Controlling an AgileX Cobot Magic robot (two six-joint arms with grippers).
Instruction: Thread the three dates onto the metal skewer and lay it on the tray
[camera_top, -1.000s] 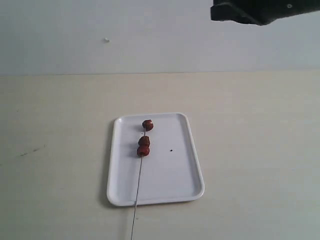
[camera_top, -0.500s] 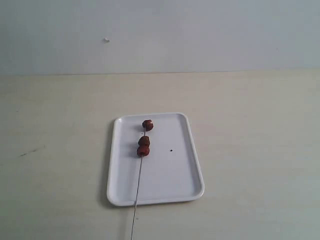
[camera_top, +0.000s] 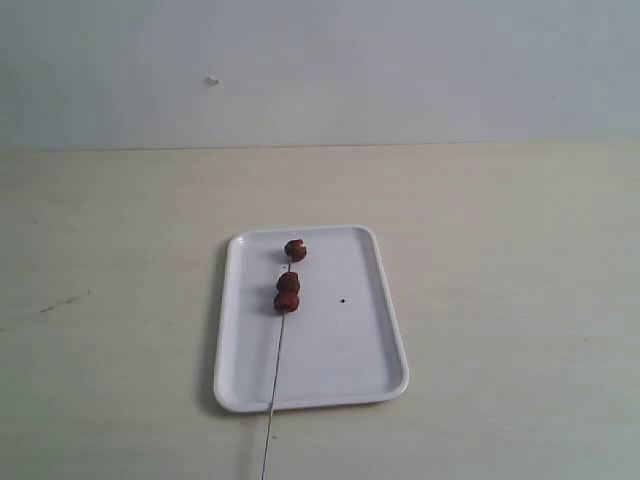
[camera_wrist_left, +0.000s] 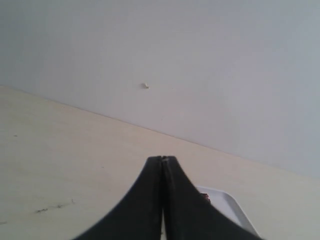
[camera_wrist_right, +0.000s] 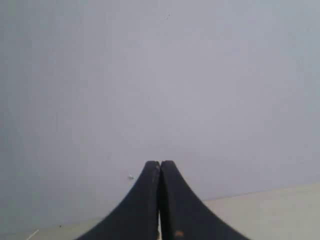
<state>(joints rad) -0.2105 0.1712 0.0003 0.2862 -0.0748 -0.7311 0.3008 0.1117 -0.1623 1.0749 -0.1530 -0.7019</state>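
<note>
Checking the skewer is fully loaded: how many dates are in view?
3, all in line on the metal skewer lying on the tray: the far date alone near the tray's far rim, then the middle date and the near date touching each other. None seems hidden.

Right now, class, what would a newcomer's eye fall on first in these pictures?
The white tray lies in the middle of the table. Along it runs the thin metal skewer, its near end jutting past the rim, with three dark dates on its far half: two touching, one apart.
</note>
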